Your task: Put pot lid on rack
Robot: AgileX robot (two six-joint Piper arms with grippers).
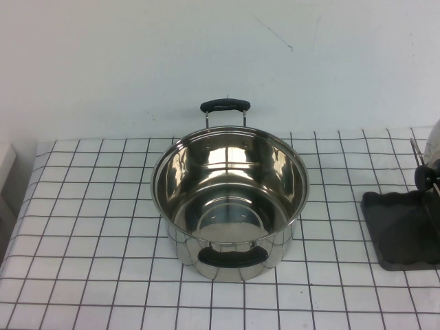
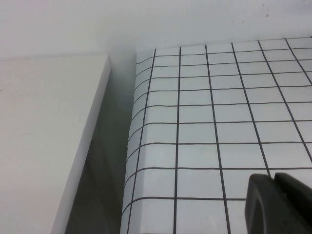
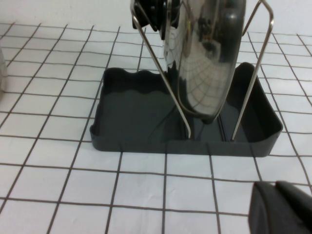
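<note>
Though lid (image 3: 204, 58) racked; end effectors (image 2: 278, 204) (image 3: 280, 207) low

Pot (image 1: 230, 199) blocks table centre, rack (image 3: 146, 122) uprights hem pot lid (image 3: 207, 53), gridded table (image 1: 82, 227) open left

High view overlooks table (image 1: 82, 206); wrist views hover low.

Pot lid (image 3: 207, 58): shiny steel, domed, black knob; stands on edge in the rack (image 3: 131, 117), leaning between its thin wire uprights, lower rim down in the tray. Rack: dark grey rectangular tray, wavy edge, sitting flat, lid toward one end.
</note>
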